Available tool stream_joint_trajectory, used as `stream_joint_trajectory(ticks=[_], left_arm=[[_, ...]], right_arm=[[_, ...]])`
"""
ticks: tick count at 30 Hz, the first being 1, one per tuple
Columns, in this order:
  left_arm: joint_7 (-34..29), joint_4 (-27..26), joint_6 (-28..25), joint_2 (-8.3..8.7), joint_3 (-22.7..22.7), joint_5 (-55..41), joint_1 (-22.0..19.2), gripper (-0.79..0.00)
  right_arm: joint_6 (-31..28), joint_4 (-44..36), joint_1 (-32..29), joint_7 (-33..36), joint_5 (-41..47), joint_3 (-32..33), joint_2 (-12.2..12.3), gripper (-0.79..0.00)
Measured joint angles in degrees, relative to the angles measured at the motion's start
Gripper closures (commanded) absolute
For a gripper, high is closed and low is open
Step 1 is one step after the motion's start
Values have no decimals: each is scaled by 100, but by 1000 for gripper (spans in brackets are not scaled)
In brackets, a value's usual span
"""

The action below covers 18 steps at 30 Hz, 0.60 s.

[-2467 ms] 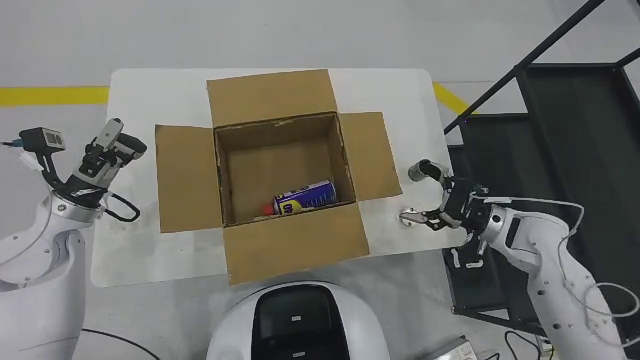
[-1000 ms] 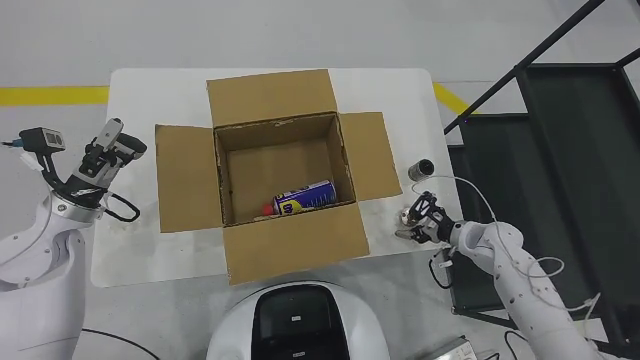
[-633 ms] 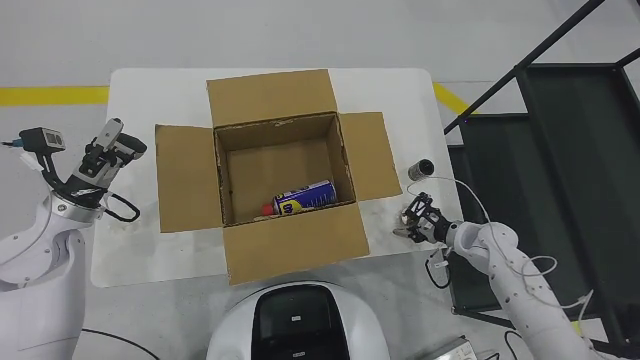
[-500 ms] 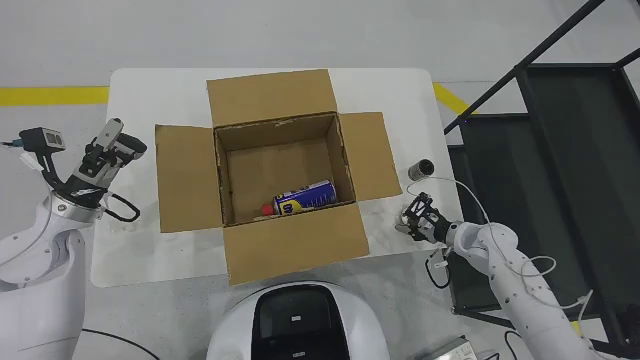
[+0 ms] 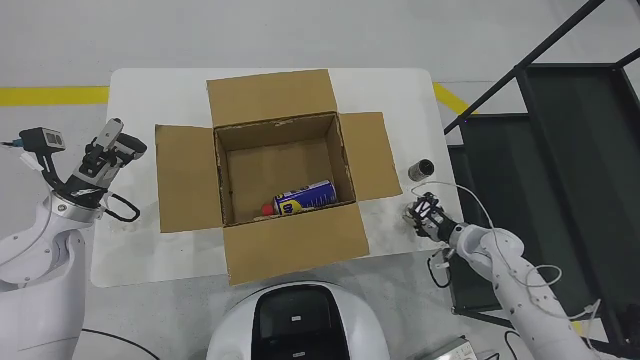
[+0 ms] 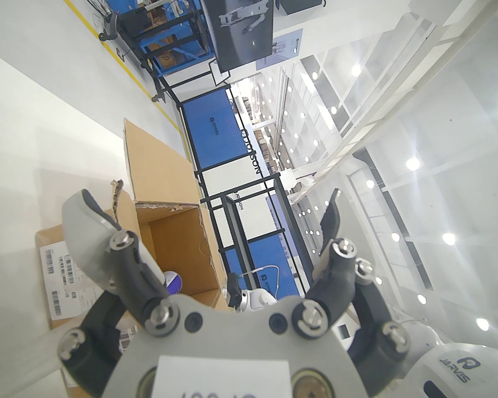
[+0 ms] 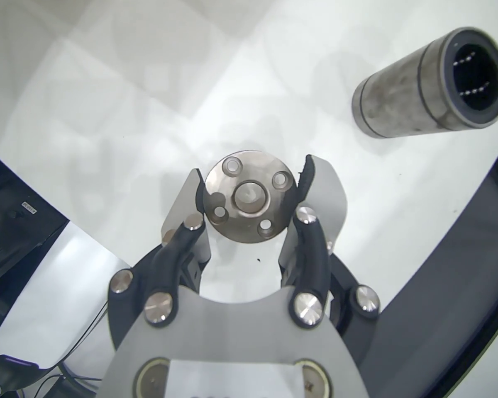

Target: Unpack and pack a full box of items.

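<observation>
**One slippery disc, two ways to lose it**

Quick status first. My right jaws are closed around a round steel flange point(image 7: 249, 196), one pad on each side of its rim, at the near right corner of the bench point(image 5: 150, 100). I can't tell whether it's off the surface yet. My left jaws are wide open with nothing in them, parked off the left side of the bench and pointed toward the box point(image 5: 270, 95).

What worries me:

- The flange is thin, smooth metal and I only have it by the edge. My guess is that any tilt or quick swing could let it pivot or squirt out. It's close to the bench edge, so a drop probably means the floor.
- A bearing sleeve point(image 7: 429, 82) is standing on its end near the flange, close to the right edge. It looks like it would tip, and a nudge from my wrist could send it off.
- The box's right flap lies flat between me and the opening, so a low pass could snag it and shove the whole box.
- A spray can point(image 5: 304, 197) lies on its side inside the box against the near wall. Anything dropped in carelessly could land on it.

As for writing, there are white barcode stickers point(image 6: 64, 265) on the box's outer side wall, and the spray can has a printed yellow-and-blue wrap. Neither reads clearly enough to trust. I see no markings on the flange or the sleeve.
</observation>
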Motion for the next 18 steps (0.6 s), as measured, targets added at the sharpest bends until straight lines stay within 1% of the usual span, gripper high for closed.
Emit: stream_joint_trajectory(ticks=[3,8,12,15,18], left_arm=[[0,0,0,0,0,0,0,-785],[0,0,0,0,0,0,0,-785],[0,0,0,0,0,0,0,-785],[0,0,0,0,0,0,0,-785],[0,0,0,0,0,0,0,-785]], right_arm=[[-105,-371,-227,-82,57,199,42,0],[-493,-1260,-798,-413,332,786,139,0],[-486,-2041,-1194,-319,389,1263,191,0],[-663,-2569,-1260,-264,519,1459,214,0],[-976,-2869,-1026,7,620,1433,237,0]])
